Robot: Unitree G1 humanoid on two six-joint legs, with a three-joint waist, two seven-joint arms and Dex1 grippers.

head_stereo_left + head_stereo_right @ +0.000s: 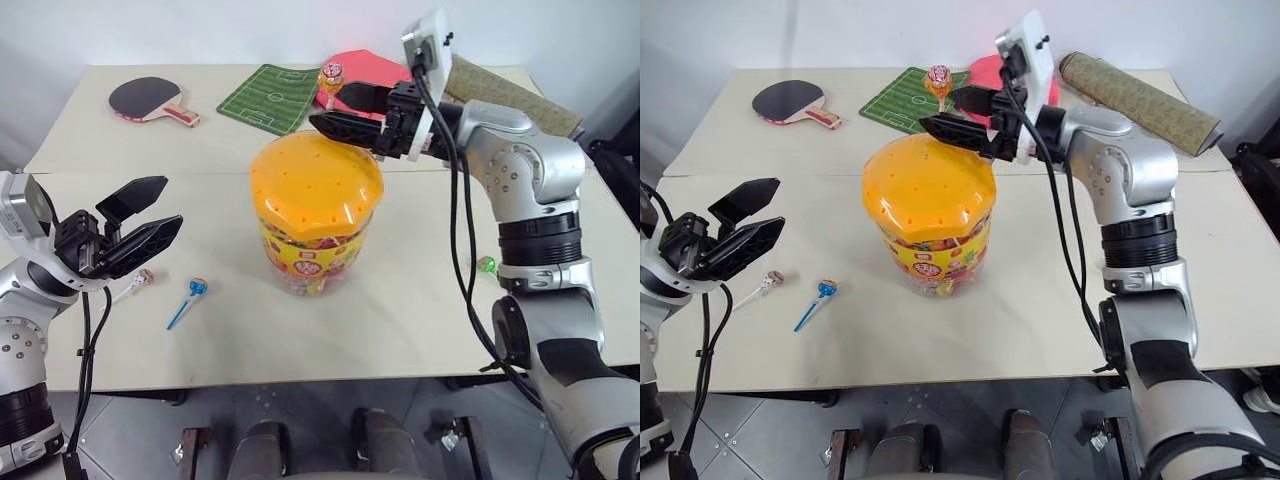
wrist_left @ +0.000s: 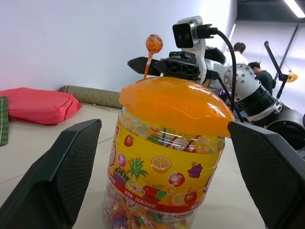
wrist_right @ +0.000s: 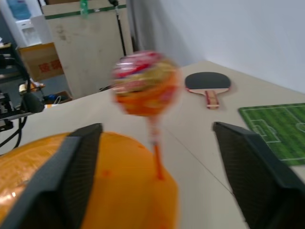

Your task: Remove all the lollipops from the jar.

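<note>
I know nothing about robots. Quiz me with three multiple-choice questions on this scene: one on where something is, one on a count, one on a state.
1. Where is the round wrapped lollipop with the orange stick?
A. Lying on the green mat
B. Standing in the orange lid of the clear plastic jar
C. In the left gripper

2. How many lollipops lie on the pale table on the robot's left of the jar?
A. None
B. Two
C. Five

3. How are the right gripper's fingers?
A. Open, on either side of the lollipop
B. Shut on the table tennis bat
C. Shut on the jar's lid

Answers:
1 B: its stick rises from the lid.
2 B: a blue-stick lollipop and a white-stick lollipop lie there.
3 A: the right wrist view shows a gap on both sides.
</note>
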